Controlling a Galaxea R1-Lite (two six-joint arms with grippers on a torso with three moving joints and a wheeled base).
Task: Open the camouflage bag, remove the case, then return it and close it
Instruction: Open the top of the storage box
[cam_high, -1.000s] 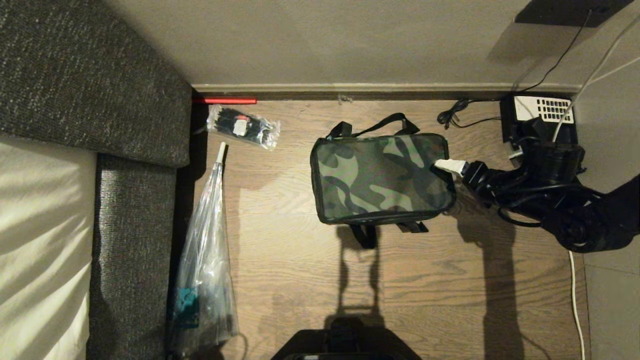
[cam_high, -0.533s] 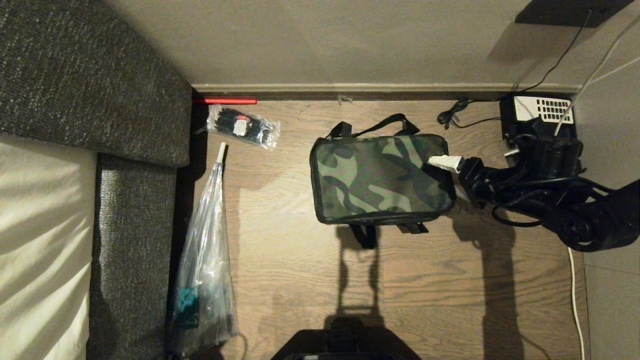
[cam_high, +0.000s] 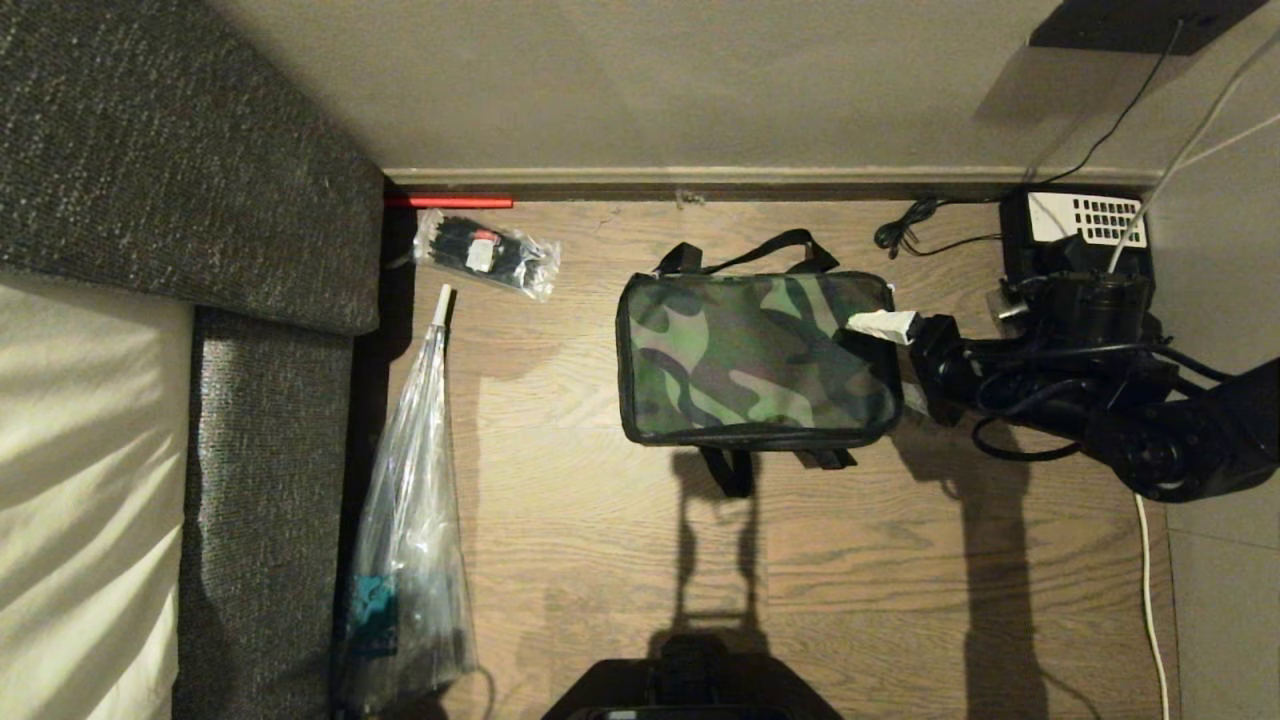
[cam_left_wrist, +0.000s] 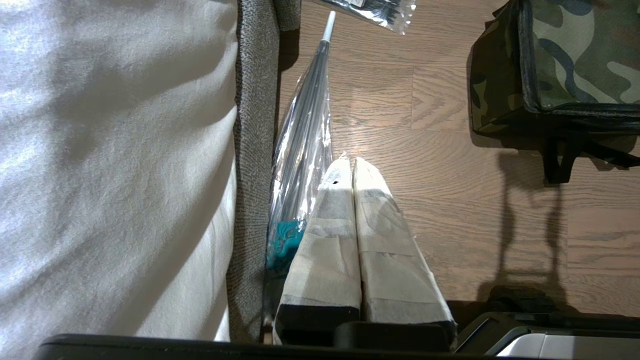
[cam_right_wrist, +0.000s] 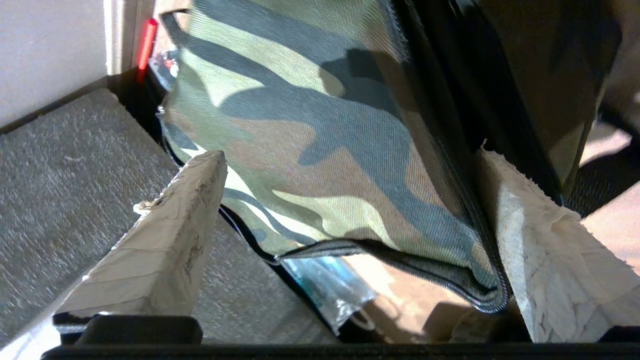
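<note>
Bags: one camouflage bag (cam_high: 757, 358) on the floor (cam_high: 800, 560), lid shut; two clear bags (cam_high: 410, 540).
Right claw (cam_right_wrist: 350, 200): spread wide at the bag's 3 o'clock end, straddling its lid corner.
Left claw (cam_left_wrist: 352, 165): closed, empty.

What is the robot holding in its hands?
Nothing. The right hand is open at the bag's right end, not gripping it. The left hand is shut and empty.

The right arm (cam_high: 1120, 400) is black and bulky, with round joint housings and thin black cables looping along it. Each claw, right claw (cam_right_wrist: 350, 210) and left claw (cam_left_wrist: 352, 165), has two wedge-shaped fingers wrapped in off-white, frayed tape on black bases.
</note>
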